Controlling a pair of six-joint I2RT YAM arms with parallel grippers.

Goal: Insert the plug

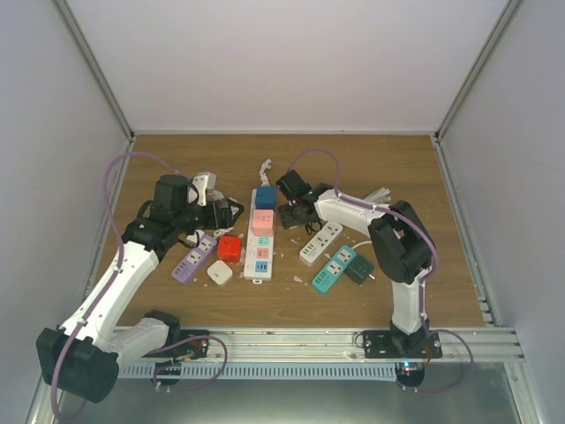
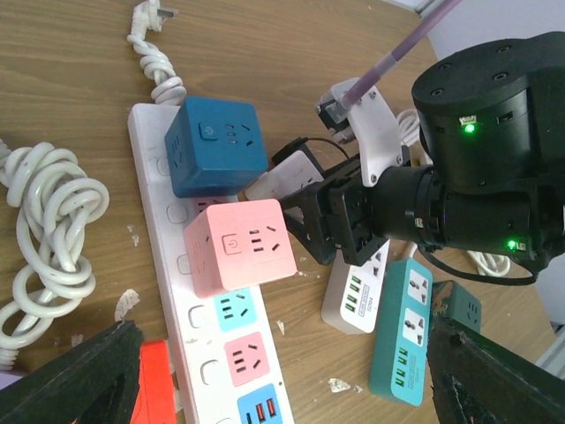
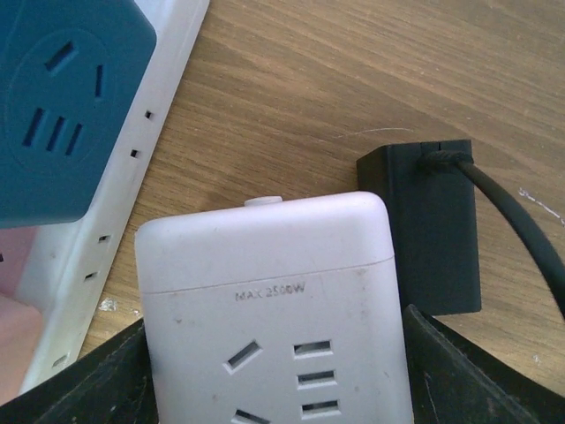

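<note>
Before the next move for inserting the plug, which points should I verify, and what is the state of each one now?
1. The left hand is open and holds nothing: ok.
2. The white adapter sits between the fingers of the right hand: ok.
3. The right hand grips that adapter firmly: cannot tell.
4. The power strip has free sockets past the pink cube: ok.
5. The black plug lies apart from the white adapter: cannot tell; it is close beside it.
</note>
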